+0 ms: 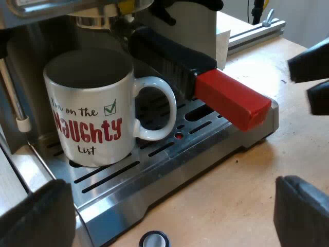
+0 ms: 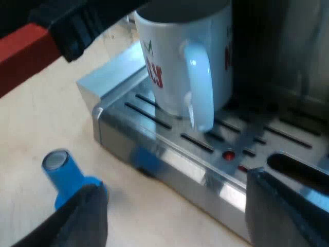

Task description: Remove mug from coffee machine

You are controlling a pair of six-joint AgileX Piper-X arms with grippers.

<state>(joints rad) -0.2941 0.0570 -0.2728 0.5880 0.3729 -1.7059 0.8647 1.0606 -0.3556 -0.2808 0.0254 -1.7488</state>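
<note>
A white mug (image 1: 92, 108) lettered "on the NAUGHTY List" stands on the drip tray (image 1: 169, 170) of the espresso machine (image 1: 200, 25), beside the holder's red-tipped handle (image 1: 231, 98). Left gripper (image 1: 169, 216) and right gripper (image 2: 180, 216) face it, fingers spread.

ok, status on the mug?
Left claw open, right claw open, both empty. Mug upright on drip tray. Red-ended holder handle close beside it.
</note>
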